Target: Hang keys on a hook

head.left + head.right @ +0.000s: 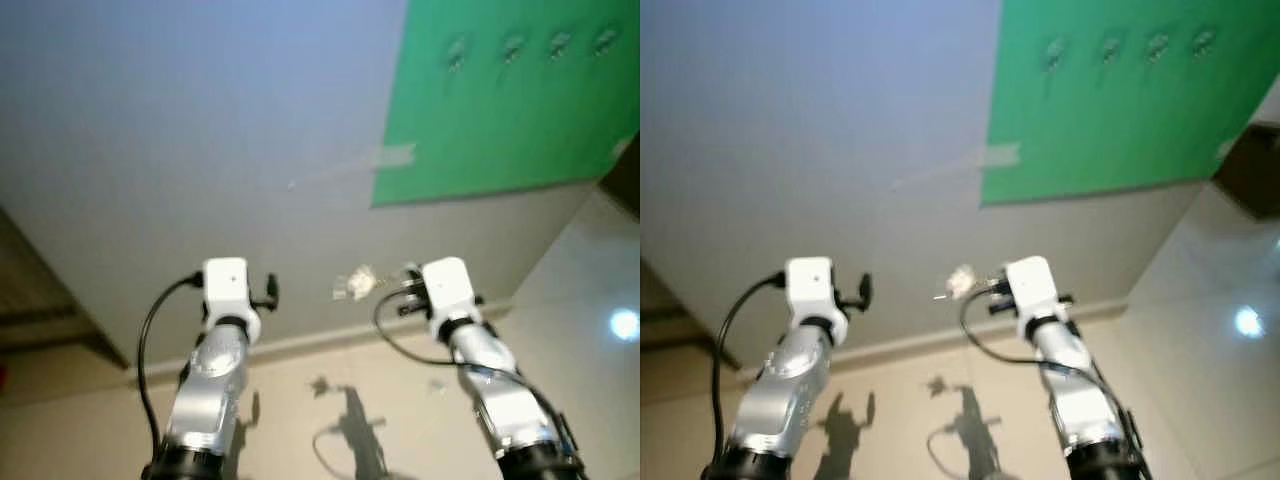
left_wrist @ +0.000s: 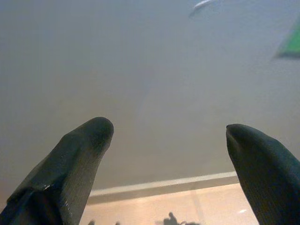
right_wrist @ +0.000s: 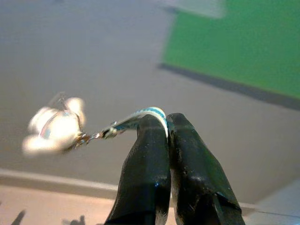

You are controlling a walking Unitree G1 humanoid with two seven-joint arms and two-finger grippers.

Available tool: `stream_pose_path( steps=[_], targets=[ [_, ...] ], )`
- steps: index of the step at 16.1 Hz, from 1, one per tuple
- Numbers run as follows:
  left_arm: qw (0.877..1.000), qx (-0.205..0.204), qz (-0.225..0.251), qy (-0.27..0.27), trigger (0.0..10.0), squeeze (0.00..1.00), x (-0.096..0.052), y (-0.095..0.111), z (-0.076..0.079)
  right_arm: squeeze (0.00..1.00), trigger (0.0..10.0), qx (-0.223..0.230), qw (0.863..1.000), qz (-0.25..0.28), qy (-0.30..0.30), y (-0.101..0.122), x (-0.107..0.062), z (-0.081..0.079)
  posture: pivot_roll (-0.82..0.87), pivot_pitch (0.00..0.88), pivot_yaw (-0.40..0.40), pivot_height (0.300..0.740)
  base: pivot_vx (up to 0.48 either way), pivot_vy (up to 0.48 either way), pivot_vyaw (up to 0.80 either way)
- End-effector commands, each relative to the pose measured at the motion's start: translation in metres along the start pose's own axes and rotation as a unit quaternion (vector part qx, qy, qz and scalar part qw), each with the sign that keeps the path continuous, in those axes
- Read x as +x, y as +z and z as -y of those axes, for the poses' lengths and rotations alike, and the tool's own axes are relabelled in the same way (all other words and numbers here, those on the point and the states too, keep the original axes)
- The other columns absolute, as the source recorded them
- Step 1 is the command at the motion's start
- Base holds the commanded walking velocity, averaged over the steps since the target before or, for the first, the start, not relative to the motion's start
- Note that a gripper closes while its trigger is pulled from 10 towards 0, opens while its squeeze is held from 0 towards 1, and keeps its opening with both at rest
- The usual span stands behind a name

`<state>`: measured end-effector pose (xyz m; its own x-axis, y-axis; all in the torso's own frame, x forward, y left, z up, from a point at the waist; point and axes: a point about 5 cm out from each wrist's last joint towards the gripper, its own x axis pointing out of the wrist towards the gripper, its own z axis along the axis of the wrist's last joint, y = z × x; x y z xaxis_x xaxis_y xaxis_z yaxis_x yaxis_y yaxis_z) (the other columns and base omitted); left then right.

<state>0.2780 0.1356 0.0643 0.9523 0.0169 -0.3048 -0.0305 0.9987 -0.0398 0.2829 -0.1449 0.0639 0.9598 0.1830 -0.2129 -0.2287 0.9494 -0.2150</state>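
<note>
Right end effector [image 3: 166,123] pinches the keys [image 3: 56,126]; no legible writing.

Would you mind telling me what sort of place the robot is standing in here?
Probably an indoor hallway or room corner set up for practice: a plain wall with a baseboard, a glossy tiled floor, and a green board carrying a row of hooks.

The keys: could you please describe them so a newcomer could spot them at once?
Start at the green panel on the wall, then drop to the right gripper raised below it. The keys dangle from its shut fingertips: a pale, blurred bunch on a short chain, the only loose thing before the wall.
</note>
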Motion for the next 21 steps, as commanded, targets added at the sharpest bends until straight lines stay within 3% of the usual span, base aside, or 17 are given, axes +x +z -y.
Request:
stream_pose_path(
  steps=[1,9,12,21],
  targets=[
    [1.000,0.004,0.013,0.013,10.0,0.00,0.001,0.006,-0.009,0.00,0.0,-0.002,1.000,0.007,0.010,0.004,0.002,-0.005,-0.11,0.000,0.020,0.723,0.319,-0.356,0.00],
    [1.000,0.008,0.007,0.019,10.0,0.00,0.008,0.010,-0.007,0.00,0.0,0.005,1.000,0.007,0.013,0.001,0.003,-0.007,-0.12,0.000,0.028,0.723,0.325,-0.349,0.00],
    [1.000,0.017,0.011,-0.006,10.0,0.00,0.008,0.011,0.002,0.00,0.0,0.004,1.000,0.004,0.017,0.000,0.002,-0.007,-0.12,0.000,0.030,0.723,0.291,-0.376,0.00],
    [1.000,0.020,0.002,0.000,10.0,0.00,0.007,0.008,0.003,0.00,0.0,-0.002,1.000,0.000,0.029,-0.002,0.001,-0.011,-0.12,0.000,0.024,0.723,0.094,-0.418,0.00]
  ],
)
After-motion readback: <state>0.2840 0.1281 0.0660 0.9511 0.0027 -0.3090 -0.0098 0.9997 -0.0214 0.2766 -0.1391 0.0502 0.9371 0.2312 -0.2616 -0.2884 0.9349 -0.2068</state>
